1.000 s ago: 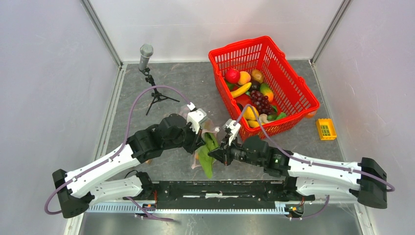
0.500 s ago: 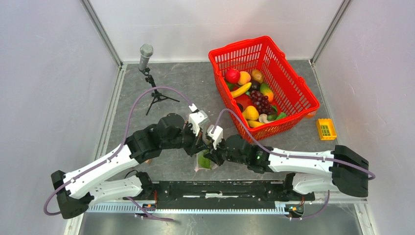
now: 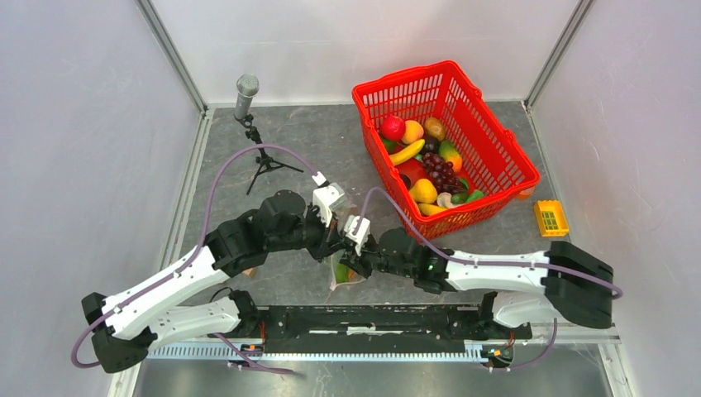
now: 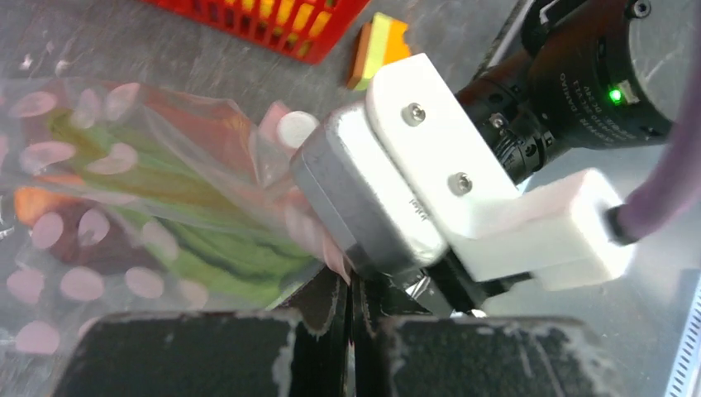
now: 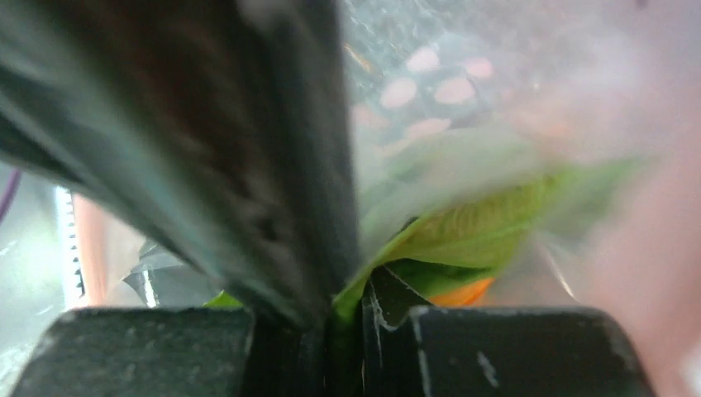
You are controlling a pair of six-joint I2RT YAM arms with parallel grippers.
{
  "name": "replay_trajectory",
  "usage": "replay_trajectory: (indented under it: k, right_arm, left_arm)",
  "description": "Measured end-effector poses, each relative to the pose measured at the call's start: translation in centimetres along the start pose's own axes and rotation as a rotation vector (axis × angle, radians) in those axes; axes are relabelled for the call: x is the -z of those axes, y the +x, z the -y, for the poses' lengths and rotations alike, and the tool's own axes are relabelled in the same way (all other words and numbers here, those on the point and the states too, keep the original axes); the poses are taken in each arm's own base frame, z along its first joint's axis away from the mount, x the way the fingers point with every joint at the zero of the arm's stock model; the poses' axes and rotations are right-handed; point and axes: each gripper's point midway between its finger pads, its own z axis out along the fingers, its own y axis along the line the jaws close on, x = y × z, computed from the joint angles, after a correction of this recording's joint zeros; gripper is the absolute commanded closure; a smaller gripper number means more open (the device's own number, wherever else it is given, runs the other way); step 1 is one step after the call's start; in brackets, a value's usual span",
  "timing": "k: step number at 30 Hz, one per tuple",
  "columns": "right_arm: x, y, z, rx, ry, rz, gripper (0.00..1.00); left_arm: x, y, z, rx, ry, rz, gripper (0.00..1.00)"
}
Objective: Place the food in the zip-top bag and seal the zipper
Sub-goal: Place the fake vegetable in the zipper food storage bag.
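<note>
A grey speckled worktop (image 3: 281, 141), walled in white, carries a red mesh basket (image 3: 506, 153) of toy food at the far right. The zip-top bag (image 4: 149, 190) sits crumpled between both wrists, with an orange piece (image 4: 33, 203) showing through its dotted film. The left tool (image 4: 351, 318) has its fingers pressed together, apparently pinching the bag's mouth edge. The right tool (image 5: 347, 331) is clamped on a green leafy vegetable (image 5: 463, 236), pushed in against the film. The bag looks light, limp and slippery, so it is probably best held by the stiffer zipper, which I cannot pick out here. The leaf seems soft and likely to bend rather than break.
</note>
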Motion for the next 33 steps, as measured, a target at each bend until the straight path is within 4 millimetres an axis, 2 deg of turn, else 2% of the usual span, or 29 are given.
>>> replay_trajectory:
  k: [2, 4, 7, 10, 16, 22, 24, 27, 30, 33]
  right_arm:
    - [-0.7, 1.7, 0.4, -0.004, 0.018, -0.053, 0.73]
    - [-1.0, 2.7, 0.9, -0.011, 0.041, -0.086, 0.53]
    - [-0.7, 2.6, 1.4, -0.023, 0.073, -0.091, 0.36]
    - [0.3, 1.4, 1.6, -0.037, 0.093, -0.071, 0.26]
    - [3.7, -4.0, 1.3, -0.058, 0.092, 0.034, 0.24]
    - [8.0, -7.9, 0.8, -0.074, 0.072, 0.15, 0.27]
    - [9.4, -9.1, 1.2, -0.075, 0.095, 0.195, 0.24]
    - [11.7, -11.8, 3.0, -0.075, 0.204, 0.269, 0.21]
    - [13.8, -15.0, 6.2, -0.073, 0.391, 0.314, 0.22]
    - [15.9, -18.0, 10.7, -0.068, 0.635, 0.318, 0.22]
  left_arm:
    - [0.1, 0.4, -0.8, 0.006, -0.04, -0.014, 0.98]
    - [0.1, 1.0, -1.4, 0.01, -0.069, -0.03, 0.98]
    - [0.1, 0.9, -1.5, 0.009, -0.078, -0.026, 0.98]
    - [0.2, 0.6, -1.8, 0.006, -0.1, -0.01, 0.98]
    - [0.6, 0.0, -2.6, 0.001, -0.152, 0.027, 0.98]
    - [0.2, 0.7, -3.5, 0.002, -0.19, 0.016, 0.98]
    - [0.1, 0.8, -3.7, 0.003, -0.196, 0.01, 0.98]
    - [-0.2, 0.9, -3.8, 0.004, -0.199, 0.006, 0.98]
    - [-0.5, 0.9, -3.8, 0.004, -0.2, 0.004, 0.98]
    - [-0.5, 1.0, -3.9, 0.004, -0.2, 0.003, 0.98]
